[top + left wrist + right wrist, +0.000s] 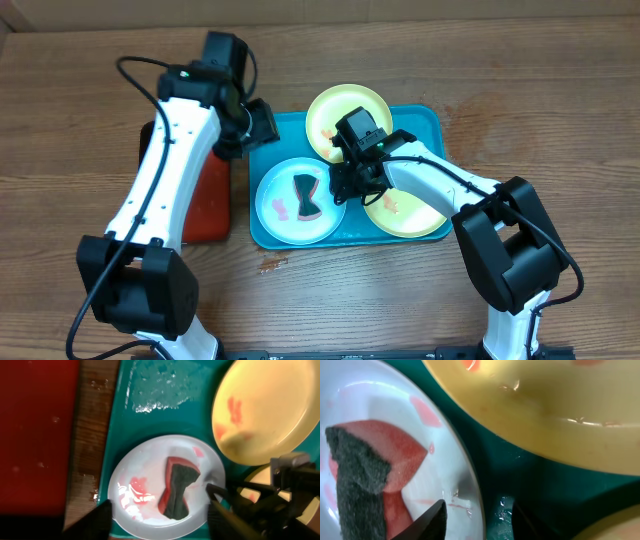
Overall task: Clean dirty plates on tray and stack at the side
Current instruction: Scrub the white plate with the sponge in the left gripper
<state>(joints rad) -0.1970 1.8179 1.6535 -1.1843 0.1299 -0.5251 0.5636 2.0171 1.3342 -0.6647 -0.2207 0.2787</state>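
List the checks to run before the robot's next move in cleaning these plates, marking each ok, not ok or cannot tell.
1. Sponge lies on the blue plate with nothing on top of it: ok.
2. Right gripper open, with a finger on either side of the blue plate's rim: ok.
3. Right gripper touching that rim: cannot tell.
4. Left gripper open and holding nothing, above the tray: ok.
5. Plates clean: not ok. There are pink smears on the blue plate and orange ones on the far yellow plate.
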